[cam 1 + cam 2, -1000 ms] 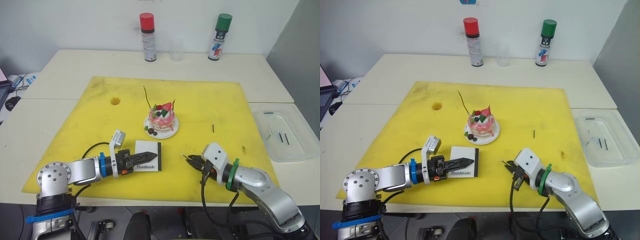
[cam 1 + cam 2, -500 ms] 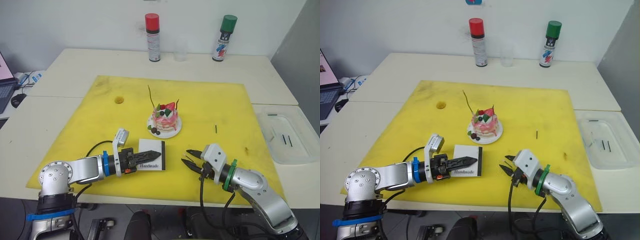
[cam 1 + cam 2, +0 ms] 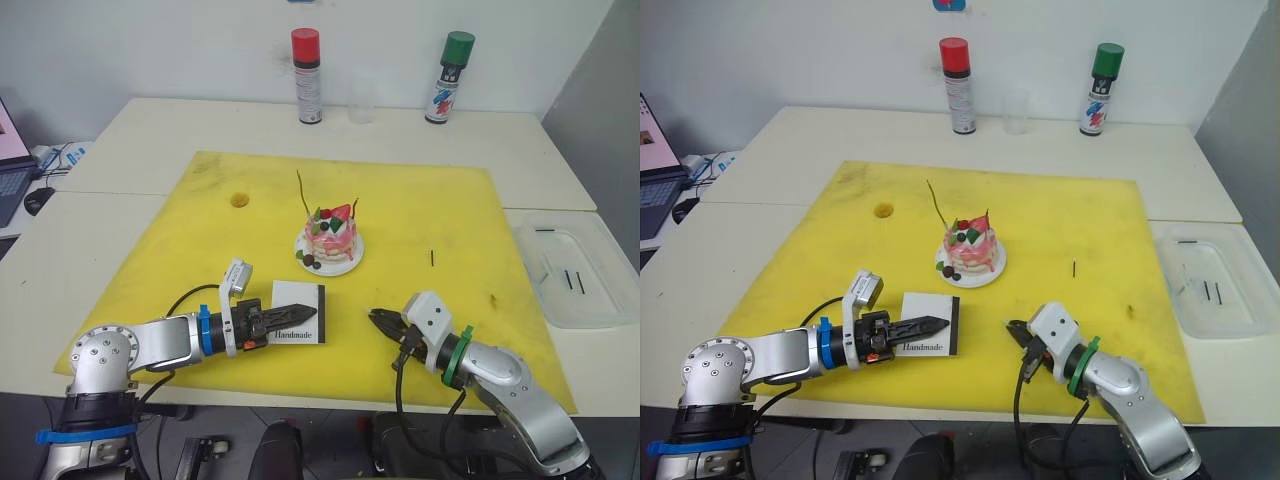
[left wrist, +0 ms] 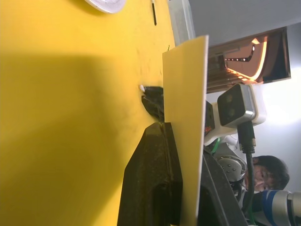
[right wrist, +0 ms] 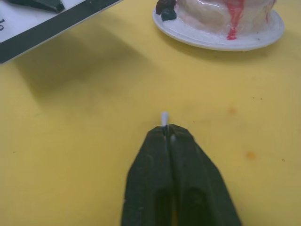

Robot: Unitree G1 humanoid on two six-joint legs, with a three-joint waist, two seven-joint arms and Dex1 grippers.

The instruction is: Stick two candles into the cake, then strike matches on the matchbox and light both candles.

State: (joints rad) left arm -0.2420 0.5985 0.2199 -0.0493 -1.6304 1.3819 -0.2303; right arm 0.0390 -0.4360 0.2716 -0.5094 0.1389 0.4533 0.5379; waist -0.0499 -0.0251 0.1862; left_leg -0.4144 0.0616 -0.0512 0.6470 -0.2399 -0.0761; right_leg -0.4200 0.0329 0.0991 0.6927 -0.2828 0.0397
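Match still short of matchbox, left of centre on the yellow mat

Left gripper (image 3: 300, 318) clamps the flat white "Handmade" matchbox (image 3: 299, 312); right gripper (image 5: 165, 133), jaws clenched, pinches a white-tipped match (image 5: 164, 117), which should drag firmly along the dark strip.

Both arms low, forearms converging inward (jaws closed on each gripper).

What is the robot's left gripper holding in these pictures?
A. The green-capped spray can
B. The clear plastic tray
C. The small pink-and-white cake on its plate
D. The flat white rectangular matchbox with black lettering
D: the left gripper has its black fingers shut on the flat white rectangular matchbox, whose dark striking strip faces the right gripper on the yellow mat.
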